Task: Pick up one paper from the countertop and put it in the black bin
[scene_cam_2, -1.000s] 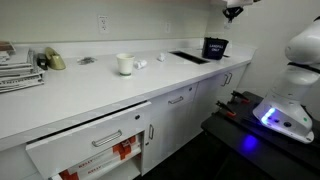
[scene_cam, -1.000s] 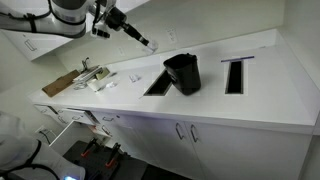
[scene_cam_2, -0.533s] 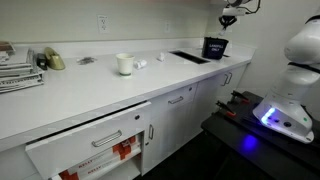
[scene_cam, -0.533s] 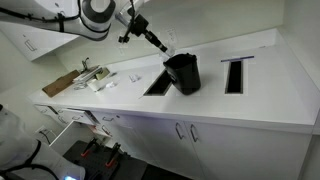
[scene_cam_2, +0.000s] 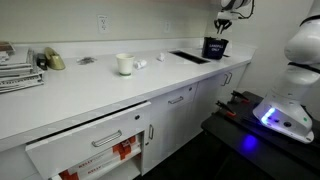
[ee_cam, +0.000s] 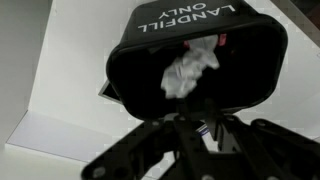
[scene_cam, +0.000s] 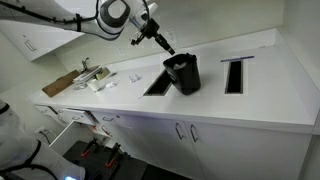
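Observation:
The black bin (scene_cam: 184, 73) stands on the white countertop (scene_cam: 250, 100) between two dark cut-outs; it also shows in an exterior view (scene_cam_2: 216, 47). My gripper (scene_cam: 167, 47) hangs just above the bin's rim, also seen in an exterior view (scene_cam_2: 222, 23). In the wrist view the dark fingers (ee_cam: 188, 118) are close together, with a white crumpled paper (ee_cam: 190, 68) falling away from their tips, seen against the open mouth of the bin (ee_cam: 135, 50), which is marked "LANDFILL ONLY". The fingers are opening and have let go of the paper.
More paper scraps (scene_cam: 135, 76) lie left of a cut-out (scene_cam: 158, 83); another cut-out (scene_cam: 235, 74) is right of the bin. A brown board (scene_cam: 62, 84) lies at the far end. A white mug (scene_cam_2: 125, 64) stands on the counter. A drawer (scene_cam_2: 90, 150) hangs open below.
My gripper has moved with the paper from over the counter towards the bin and now hangs over its rim. Nothing else moved.

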Controlling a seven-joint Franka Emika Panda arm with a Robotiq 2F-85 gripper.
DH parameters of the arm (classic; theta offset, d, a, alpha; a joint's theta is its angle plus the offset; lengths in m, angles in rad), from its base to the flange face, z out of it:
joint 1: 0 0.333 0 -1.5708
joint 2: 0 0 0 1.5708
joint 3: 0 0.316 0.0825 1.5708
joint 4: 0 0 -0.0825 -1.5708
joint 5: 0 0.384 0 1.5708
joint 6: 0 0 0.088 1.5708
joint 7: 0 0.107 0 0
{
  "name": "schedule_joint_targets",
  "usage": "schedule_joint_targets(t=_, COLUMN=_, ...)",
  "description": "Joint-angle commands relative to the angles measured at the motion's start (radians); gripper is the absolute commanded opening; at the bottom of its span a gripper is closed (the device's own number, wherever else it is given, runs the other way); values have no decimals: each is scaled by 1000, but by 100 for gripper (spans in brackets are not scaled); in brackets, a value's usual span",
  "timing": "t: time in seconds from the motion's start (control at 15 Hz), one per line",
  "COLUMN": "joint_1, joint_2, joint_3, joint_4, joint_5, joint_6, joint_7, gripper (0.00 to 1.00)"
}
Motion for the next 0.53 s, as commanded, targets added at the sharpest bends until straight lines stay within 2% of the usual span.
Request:
schedule_joint_targets(t=0.0, joint_1=21, joint_2=41, joint_3=-21, joint_4=69, joint_5=32, joint_6=-59, joint_7=-7, gripper=58)
schedule_joint_targets(t=0.2, joint_1=40, joint_2=-8, joint_3=-18, joint_4=56, joint_5=12, joint_6=-116, joint_7=2, gripper=80)
schedule_joint_targets(t=0.33, joint_1=61, joint_2=-71, joint_3=-18, joint_4=22, joint_5=-46, joint_6=-153, joint_7=18, gripper=95)
schedule_joint_targets(t=0.4, joint_1=72, joint_2=-107, joint_3=-17, joint_4=3, joint_5=-87, joint_6=-184, joint_7=31, gripper=99)
schedule_joint_targets(t=0.47, joint_1=81, joint_2=-139, joint_3=-12, joint_4=-8, joint_5=-138, joint_6=-215, joint_7=47, gripper=100)
